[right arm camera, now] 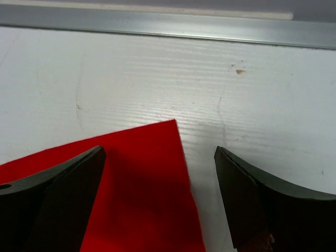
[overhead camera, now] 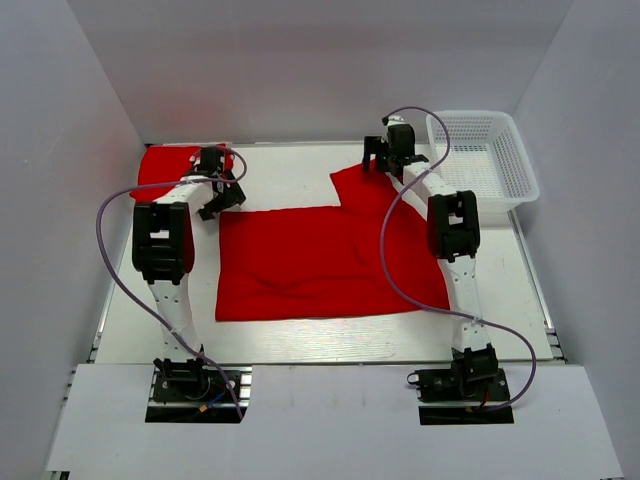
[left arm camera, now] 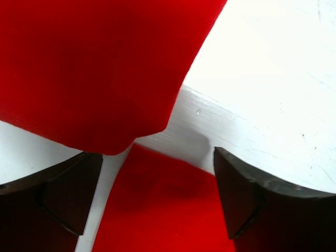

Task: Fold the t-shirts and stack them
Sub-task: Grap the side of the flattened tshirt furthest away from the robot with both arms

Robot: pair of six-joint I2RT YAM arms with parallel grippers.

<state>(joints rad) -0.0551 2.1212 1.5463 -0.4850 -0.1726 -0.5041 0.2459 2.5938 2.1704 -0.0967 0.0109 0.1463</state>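
A bright red t-shirt (overhead camera: 320,262) lies spread flat on the white table, one corner reaching up toward the far right. A second red shirt (overhead camera: 162,168) lies folded at the far left. My left gripper (overhead camera: 222,198) is open above the spread shirt's far left corner (left arm camera: 168,205), with the folded shirt (left arm camera: 100,63) just beyond. My right gripper (overhead camera: 382,160) is open over the far right corner of the spread shirt (right arm camera: 147,189); the cloth lies between the fingers, not gripped.
A white plastic mesh basket (overhead camera: 505,170) stands at the far right, close to the right arm. A metal rail (right arm camera: 157,23) runs along the table's far edge. White walls enclose the table on three sides.
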